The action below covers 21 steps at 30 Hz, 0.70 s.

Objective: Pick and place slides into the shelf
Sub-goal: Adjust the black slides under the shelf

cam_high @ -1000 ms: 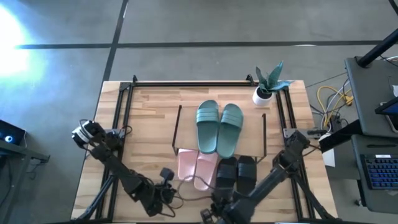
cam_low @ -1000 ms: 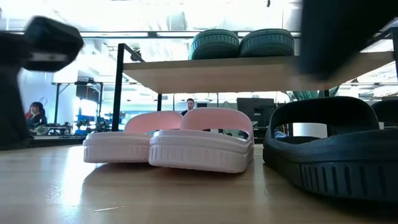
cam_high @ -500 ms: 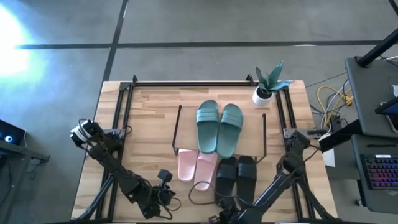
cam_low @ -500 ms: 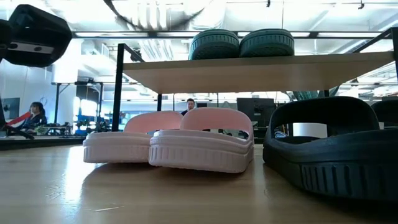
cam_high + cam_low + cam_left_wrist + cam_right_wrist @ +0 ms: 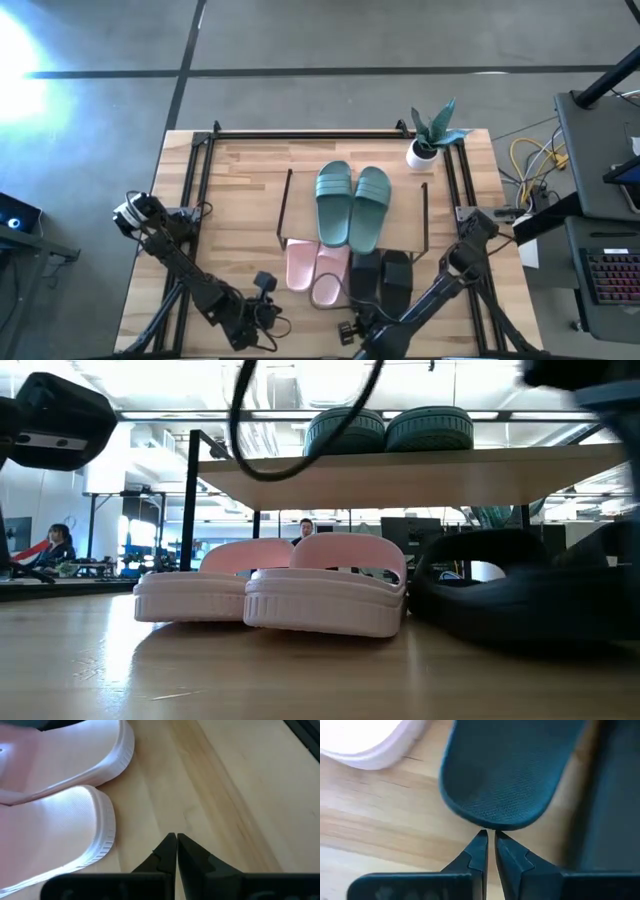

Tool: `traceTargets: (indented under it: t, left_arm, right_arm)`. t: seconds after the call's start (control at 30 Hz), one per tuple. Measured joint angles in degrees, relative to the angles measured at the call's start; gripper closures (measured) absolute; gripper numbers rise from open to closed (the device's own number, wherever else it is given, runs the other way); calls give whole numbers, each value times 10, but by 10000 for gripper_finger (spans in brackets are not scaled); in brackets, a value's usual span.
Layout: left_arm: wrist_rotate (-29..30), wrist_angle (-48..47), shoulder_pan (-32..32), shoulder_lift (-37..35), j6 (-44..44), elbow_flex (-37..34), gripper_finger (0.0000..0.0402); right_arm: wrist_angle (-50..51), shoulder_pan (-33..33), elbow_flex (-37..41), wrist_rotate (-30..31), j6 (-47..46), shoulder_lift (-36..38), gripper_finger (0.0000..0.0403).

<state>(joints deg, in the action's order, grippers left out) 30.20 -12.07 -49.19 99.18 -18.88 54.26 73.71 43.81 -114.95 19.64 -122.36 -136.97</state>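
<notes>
Six slides are in view on the wooden worktop [image 5: 240, 190]: the two teal-green slides [image 5: 352, 203] lie side by side on top of the shelf [image 5: 300, 210], heels toward the near edge, while the two pale pink slides [image 5: 313, 270] sit on the worktop under the shelf's near-left part and the two black slides [image 5: 383, 277] lie just to their right, close beside them, their near ends sticking out past the shelf's board. The right hand [image 5: 488, 837] is low at the near edge, its fingers nearly closed and empty, with the tips just touching the rounded near end of a black slide [image 5: 512, 775]; a pale pink slide's edge [image 5: 365, 740] shows to the far left of it. The left hand [image 5: 175, 842] rests near the near-left part of the worktop, fingers fully closed on nothing, pointing across bare wood with the pale pink slides [image 5: 60, 815] just to its side. A small potted plant [image 5: 432, 132] stands at the far-right corner, close behind the shelf. In the low view a dark cable loop [image 5: 300, 430] hangs in front of the shelf.
</notes>
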Motion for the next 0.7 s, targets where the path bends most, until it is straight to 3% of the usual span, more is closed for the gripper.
traceTargets:
  t: [0.2, 0.5, 0.7]
  left_arm:
    - [1, 0, 8, 0, 2, -4, 402]
    - [0, 0, 9, 0, -2, -6, 402]
    - [1, 0, 9, 0, -2, -6, 402]
  right_arm:
    - [-50, -28, 2, 16, 94, 1, 376]
    - [-5, -45, 9, 11, 86, 3, 376]
    - [-7, -22, -51, 7, 142, 10, 376]
